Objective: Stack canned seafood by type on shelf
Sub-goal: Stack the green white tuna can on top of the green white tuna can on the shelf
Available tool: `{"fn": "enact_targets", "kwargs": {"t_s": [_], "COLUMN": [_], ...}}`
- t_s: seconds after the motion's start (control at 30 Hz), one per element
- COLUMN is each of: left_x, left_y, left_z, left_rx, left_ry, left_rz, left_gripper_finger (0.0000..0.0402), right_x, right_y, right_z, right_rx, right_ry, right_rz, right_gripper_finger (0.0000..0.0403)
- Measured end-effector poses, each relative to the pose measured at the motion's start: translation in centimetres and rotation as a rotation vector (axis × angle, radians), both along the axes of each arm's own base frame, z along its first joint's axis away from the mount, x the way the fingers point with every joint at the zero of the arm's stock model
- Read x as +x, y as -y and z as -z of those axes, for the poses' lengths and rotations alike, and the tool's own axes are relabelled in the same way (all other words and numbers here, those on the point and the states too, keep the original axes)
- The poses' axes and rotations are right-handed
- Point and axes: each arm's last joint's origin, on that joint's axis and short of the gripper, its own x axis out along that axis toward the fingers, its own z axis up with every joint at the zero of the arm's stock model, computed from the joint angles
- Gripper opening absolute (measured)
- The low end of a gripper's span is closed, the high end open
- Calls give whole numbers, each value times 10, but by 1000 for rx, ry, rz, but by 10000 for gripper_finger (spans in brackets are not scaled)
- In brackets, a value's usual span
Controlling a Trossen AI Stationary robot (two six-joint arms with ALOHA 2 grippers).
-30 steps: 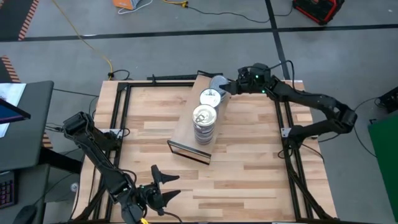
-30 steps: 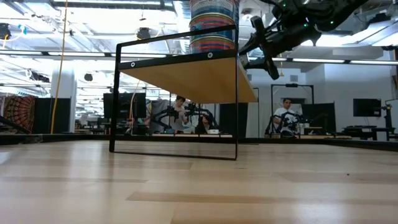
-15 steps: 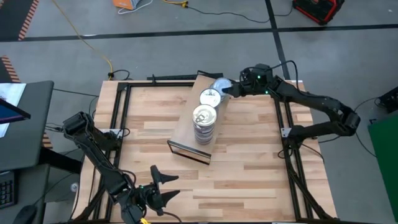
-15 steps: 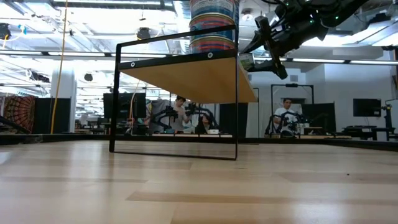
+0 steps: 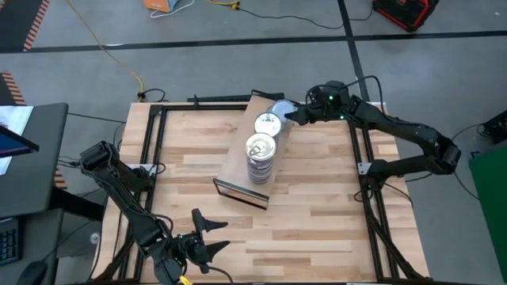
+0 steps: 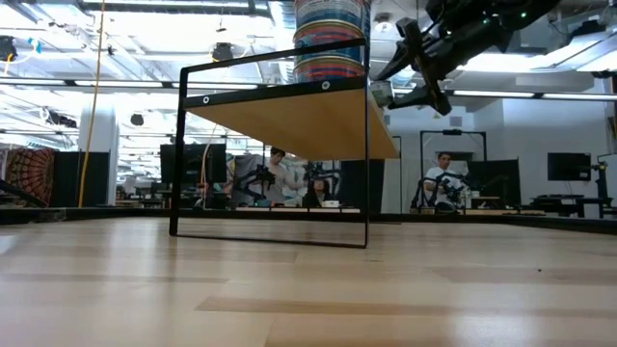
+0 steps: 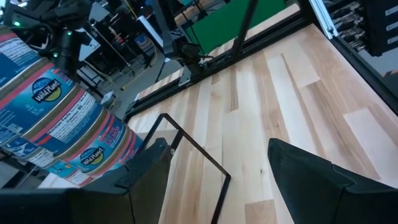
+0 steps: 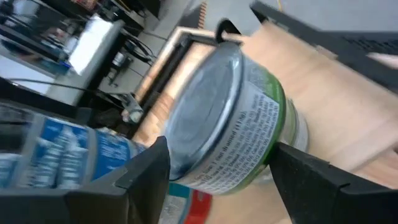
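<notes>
Shelf — light-wood board in a thin black frame, raised above the slatted table and set at an angle near its middle and far side.

Cans, three lots on the shelf:
- tall stack near the front edge, flat round tins with a pale pull-tab lid on top; labels blue, white and red.
- second stack behind it, likewise pale-lidded.
- green-labelled can at the far end, plain silver top, white print on the side; seen from above as a blue-grey disc.

Right gripper — at the shelf's far end, fingers spread either side of the green-labelled can; whether they touch it cannot be told.

Left gripper — raised at the table's near edge, fingers spread, holding nothing.
</notes>
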Motion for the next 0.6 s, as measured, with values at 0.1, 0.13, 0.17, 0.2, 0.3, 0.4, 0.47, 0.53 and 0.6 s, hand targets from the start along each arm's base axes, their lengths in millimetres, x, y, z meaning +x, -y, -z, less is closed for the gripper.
{"fn": "enact_targets", "kwargs": {"t_s": [0.1,0.13,0.17,0.2,0.3,0.4,0.47,0.53,0.6], "left_x": [0,0,0,0,0,1,3,4,4], "left_y": [-1,-1,-1,-1,-1,-1,-2,-3,-4], "left_z": [-1,-1,-1,-1,-1,-1,-1,-1,-1], "left_rx": [-11,-12,-14,-17,-23,-24,-26,-27,-28], "left_ry": [5,5,3,1,-1,1,2,3,4], "left_rz": [-4,-5,-2,3,9,6,1,-3,-5], "left_gripper_finger": [261,261,261,261,261,261,261,261,261], "right_x": [0,1,1,0,0,0,0,1,2], "right_y": [-2,-2,-2,-2,-2,-1,-1,-1,-1], "right_z": [2,1,1,1,1,1,1,0,-2], "right_rx": [7,4,3,4,-2,-8,-16,-24,-32], "right_ry": [-20,-17,-16,-18,-15,-17,-16,-5,11], "right_rz": [1,1,3,3,5,3,2,2,2], "right_gripper_finger": [292,292,292,292,292,292,292,292,292]}}
